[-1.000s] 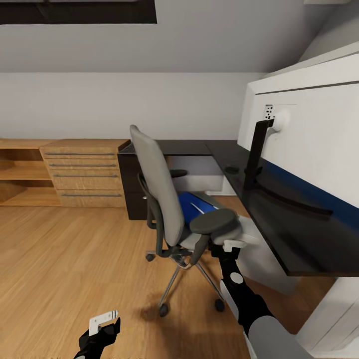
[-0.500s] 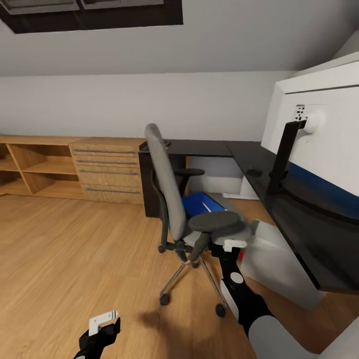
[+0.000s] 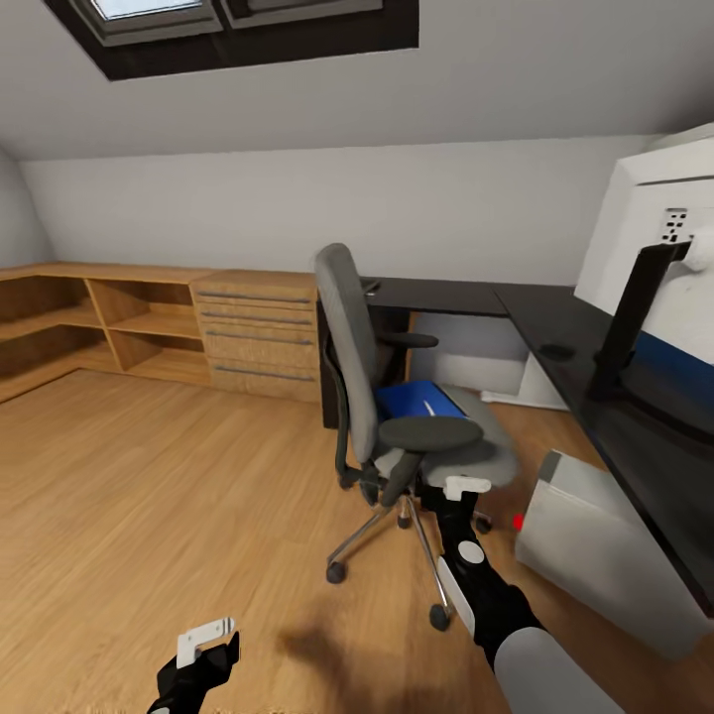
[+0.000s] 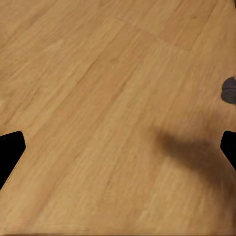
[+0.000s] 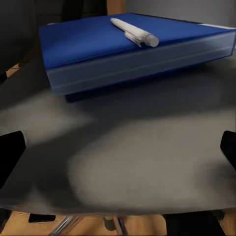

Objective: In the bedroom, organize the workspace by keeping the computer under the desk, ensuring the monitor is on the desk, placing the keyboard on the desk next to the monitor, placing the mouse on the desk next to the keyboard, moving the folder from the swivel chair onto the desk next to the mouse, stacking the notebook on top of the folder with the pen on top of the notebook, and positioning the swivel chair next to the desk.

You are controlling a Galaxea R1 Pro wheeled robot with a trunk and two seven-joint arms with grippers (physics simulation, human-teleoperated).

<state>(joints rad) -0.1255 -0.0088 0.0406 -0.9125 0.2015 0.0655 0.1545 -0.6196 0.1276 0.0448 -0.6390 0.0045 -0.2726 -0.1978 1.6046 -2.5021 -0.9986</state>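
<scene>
The head camera has swung left since a second ago: more shelving [image 3: 119, 327] and skylight show, less worktop [image 3: 635, 397]. The chair [image 3: 397, 397] stands beside the worktop, the blue folder [image 5: 128, 46] on its seat with a pen [image 5: 135, 32] on top. Both the right gripper [image 5: 118, 147] and left gripper [image 4: 118, 147] are spread wide, empty. The computer [image 3: 605, 545] sits under the worktop.

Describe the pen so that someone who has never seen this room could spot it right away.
Find the grey swivel chair standing in front of the black desk. On its seat lies a flat blue folder, and the pen rests on top of that. It is the one slim white stick on the blue surface.
</scene>
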